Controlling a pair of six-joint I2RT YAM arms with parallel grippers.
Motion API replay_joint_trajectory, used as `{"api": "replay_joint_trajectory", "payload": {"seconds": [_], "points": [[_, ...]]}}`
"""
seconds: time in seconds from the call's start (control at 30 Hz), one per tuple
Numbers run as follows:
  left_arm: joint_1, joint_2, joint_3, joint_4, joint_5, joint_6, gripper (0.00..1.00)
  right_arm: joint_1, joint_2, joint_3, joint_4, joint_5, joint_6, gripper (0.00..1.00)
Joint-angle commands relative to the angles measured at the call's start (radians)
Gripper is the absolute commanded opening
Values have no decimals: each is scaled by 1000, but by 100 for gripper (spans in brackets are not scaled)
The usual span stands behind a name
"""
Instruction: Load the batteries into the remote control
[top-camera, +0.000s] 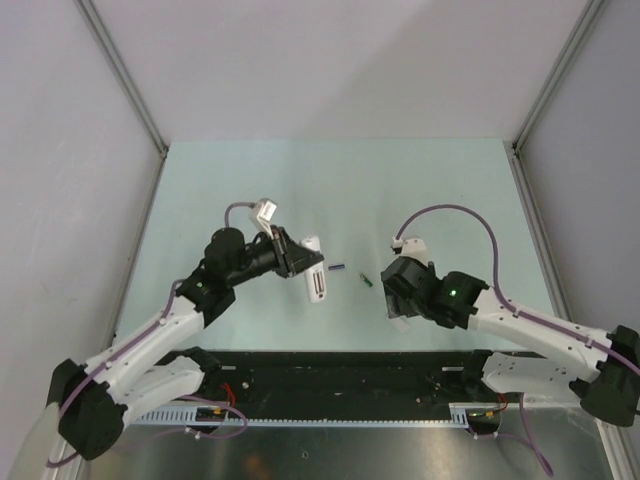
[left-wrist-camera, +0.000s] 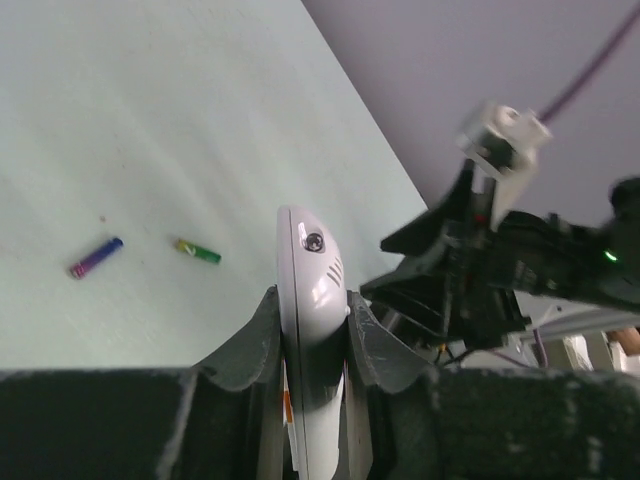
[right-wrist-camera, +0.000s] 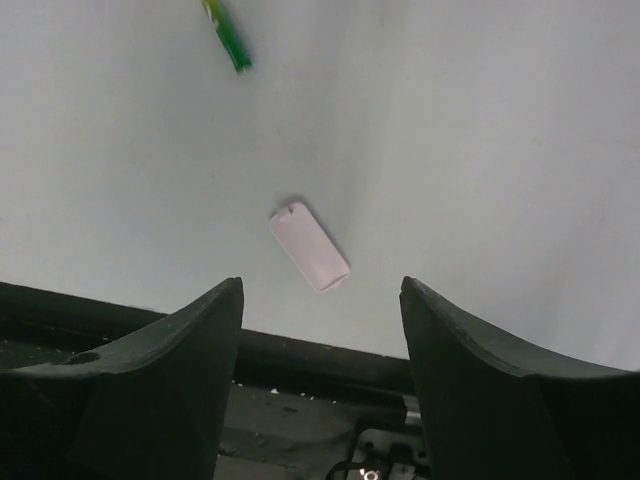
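My left gripper (top-camera: 298, 262) is shut on the white remote control (top-camera: 313, 272) and holds it on edge above the table; in the left wrist view the remote (left-wrist-camera: 310, 265) stands between my fingers (left-wrist-camera: 262, 330). The dark purple-blue battery (top-camera: 337, 267) and the green battery (top-camera: 366, 281) lie on the table just right of the remote, and both show in the left wrist view, purple-blue (left-wrist-camera: 96, 257) and green (left-wrist-camera: 198, 251). My right gripper (top-camera: 398, 305) is open and empty, right of the green battery (right-wrist-camera: 229, 32).
A small white battery cover (right-wrist-camera: 310, 246) lies flat on the table below my open right gripper (right-wrist-camera: 322, 285), near the table's front edge. A black strip (top-camera: 340, 375) runs along the near edge. Grey walls enclose the table on three sides.
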Motion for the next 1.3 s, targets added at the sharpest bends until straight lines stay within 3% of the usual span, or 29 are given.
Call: {"api": "replay_joint_trajectory", "payload": {"seconds": [0.0, 0.2, 0.43, 0.8, 1.27], "points": [[-1, -110, -97, 24, 78, -54, 0, -11, 60, -40, 54, -80, 82, 66], [1, -244, -210, 15, 68, -97, 0, 60, 128, -115, 187, -54, 116, 56], [-1, -331, -260, -35, 63, -86, 0, 114, 257, -123, 267, -37, 95, 54], [-1, -356, -263, -72, 61, -61, 0, 45, 358, -132, 298, -35, 88, 51], [-1, -333, -266, -71, 43, -69, 0, -49, 295, -252, 404, -170, 84, 44]]}}
